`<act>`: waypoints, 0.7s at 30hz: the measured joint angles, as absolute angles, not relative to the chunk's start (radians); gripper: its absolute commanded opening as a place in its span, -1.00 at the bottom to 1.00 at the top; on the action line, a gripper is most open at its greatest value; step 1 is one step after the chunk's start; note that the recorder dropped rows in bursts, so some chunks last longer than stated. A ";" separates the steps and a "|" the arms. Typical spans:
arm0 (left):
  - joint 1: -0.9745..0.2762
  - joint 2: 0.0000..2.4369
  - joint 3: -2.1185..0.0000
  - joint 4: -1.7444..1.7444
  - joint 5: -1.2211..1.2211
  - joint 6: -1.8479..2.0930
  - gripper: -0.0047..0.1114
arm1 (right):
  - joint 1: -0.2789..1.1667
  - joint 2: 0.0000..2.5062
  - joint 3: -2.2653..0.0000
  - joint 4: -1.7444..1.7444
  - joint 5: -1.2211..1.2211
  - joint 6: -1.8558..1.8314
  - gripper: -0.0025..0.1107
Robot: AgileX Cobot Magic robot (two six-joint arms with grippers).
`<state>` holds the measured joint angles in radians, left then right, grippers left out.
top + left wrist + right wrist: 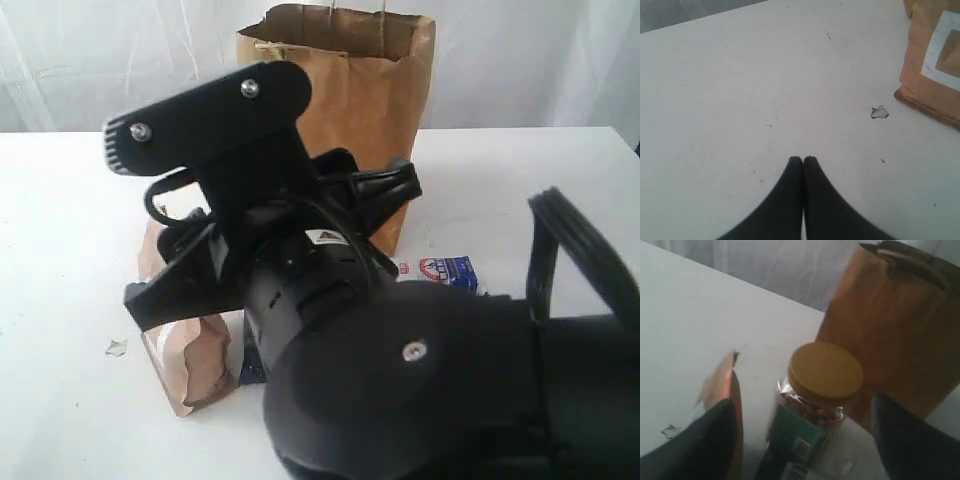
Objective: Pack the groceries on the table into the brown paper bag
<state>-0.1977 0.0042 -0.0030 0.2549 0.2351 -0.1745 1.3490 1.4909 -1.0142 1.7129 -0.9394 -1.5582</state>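
Observation:
In the right wrist view my right gripper (805, 405) is open, one finger on each side of the clear jar with the mustard-yellow lid (825, 371), which stands upright. The brown pouch with the orange mark (722, 382) is beside one finger. The brown paper bag (895, 330) rises just behind the jar. A dark-and-white packet (807, 471) lies under the jar's near side. My left gripper (803, 159) is shut and empty over the white table (740, 75), apart from the pouch (935, 70). The exterior view shows the bag (345, 85), the pouch (190, 360) and a small blue-white packet (445, 270).
The right arm's black body (400, 370) fills the exterior view's foreground and hides the jar. A small white crumb (880, 112) lies on the table near the pouch, and shows as the same crumb (116, 346) left of it. White curtains hang behind the table.

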 measured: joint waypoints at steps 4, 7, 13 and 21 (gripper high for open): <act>-0.198 0.004 -0.003 0.255 0.235 -0.175 -0.92 | 1.350 1.475 -0.948 1.653 -0.934 -1.371 0.26; -0.198 0.004 -0.003 0.255 0.235 -0.175 -0.92 | 1.368 1.462 -0.859 1.506 -0.926 -1.064 0.26; -0.198 0.004 -0.003 0.255 0.235 -0.175 -0.92 | 1.376 1.455 -0.630 1.345 -0.894 -0.696 0.26; -0.198 0.004 -0.003 0.255 0.235 -0.175 -0.92 | 1.376 1.486 -0.584 1.275 -0.862 -0.729 0.26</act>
